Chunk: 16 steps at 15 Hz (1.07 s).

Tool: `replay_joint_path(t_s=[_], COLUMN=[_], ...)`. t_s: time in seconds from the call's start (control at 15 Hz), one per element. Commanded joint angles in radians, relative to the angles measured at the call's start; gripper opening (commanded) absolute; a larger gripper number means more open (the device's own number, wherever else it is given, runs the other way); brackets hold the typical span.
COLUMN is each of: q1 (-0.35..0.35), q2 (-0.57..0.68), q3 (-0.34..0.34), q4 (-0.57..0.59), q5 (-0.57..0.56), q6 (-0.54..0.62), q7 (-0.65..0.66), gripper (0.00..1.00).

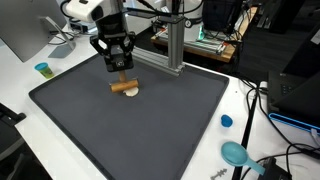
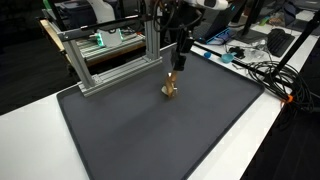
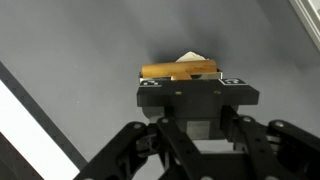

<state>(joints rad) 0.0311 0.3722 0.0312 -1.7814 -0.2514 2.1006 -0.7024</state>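
Now the black gripper (image 1: 122, 78) is half closed and seems to pinch the small brown wooden stick (image 3: 178, 71), above the dark grey mat (image 1: 170, 120). It looks light, hard and rolly, so its handle is best to hold.

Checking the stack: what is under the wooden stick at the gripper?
A pale disc on the mat, partly covered by the stick; whether they touch is hidden.
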Motion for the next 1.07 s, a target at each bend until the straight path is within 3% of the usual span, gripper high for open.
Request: replay_joint_path(t_s=[0.0, 0.33, 0.6, 1.0], q1=[-0.006, 0.007, 0.01, 0.033], q2=[-0.012, -0.018, -0.02, 0.063], q3=[0.009, 0.015, 0.049, 0.058], q4=[-0.008, -0.031, -0.05, 0.017], q5=[-0.035, -0.092, -0.066, -0.079], q6=[-0.016, -0.051, -0.094, -0.033], q7=[-0.007, -0.02, -0.086, -0.042], gripper=[0.21, 0.21, 0.21, 0.21])
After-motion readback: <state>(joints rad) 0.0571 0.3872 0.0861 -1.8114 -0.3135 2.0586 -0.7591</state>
